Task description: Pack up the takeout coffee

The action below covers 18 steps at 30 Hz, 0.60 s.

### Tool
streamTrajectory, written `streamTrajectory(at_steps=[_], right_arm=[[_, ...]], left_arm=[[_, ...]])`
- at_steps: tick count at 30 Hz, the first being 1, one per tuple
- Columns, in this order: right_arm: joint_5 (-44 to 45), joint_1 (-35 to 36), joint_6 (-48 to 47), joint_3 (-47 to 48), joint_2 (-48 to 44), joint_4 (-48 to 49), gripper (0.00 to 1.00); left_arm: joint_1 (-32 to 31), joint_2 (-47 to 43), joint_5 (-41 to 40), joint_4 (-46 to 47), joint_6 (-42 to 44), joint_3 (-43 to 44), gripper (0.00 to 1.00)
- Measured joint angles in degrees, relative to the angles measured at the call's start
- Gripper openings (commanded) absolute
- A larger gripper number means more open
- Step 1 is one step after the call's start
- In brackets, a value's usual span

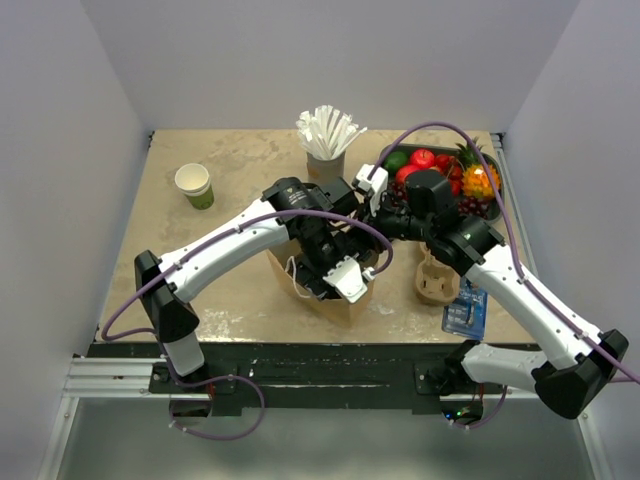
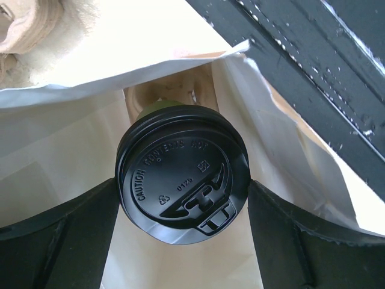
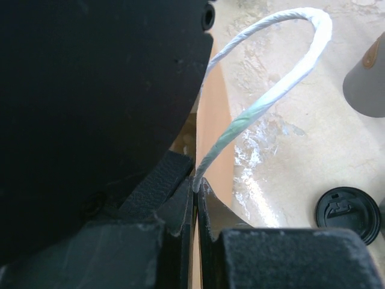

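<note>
Desk [image 1: 240,165]: open surface to the left of the brown paper bag [image 1: 335,305], which stands open close to the near edge. The takeout coffee [image 2: 180,174] is inside the bag, lid up. Your left hand [image 2: 182,198] is spread wide and grips it, fingers touching the lid on both sides, with the bag walls close around. Your right hand [image 3: 195,192] is pinched tight on the bag's rim, beside the string handle [image 3: 264,96].

From above, the left arm [image 1: 300,222] hides the takeout coffee [image 2: 180,171]; close up, its lid [image 2: 187,180] covers nearly all its green wall.
</note>
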Motion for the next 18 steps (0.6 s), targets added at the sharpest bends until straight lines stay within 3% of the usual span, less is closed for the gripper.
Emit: streamTrajectory(at_steps=[11, 18], right_arm=[[3.0, 0.0, -0.6, 0.2, -0.7, -0.3, 0.0], [2.9, 0.5, -4.8, 0.2, -0.8, -1.7, 0.0]], left_arm=[[0.0, 0.4, 2.2, 5.5, -11.6, -0.7, 0.0], [-0.2, -2.7, 5.2, 12.3, -20.6, -7.6, 0.0]])
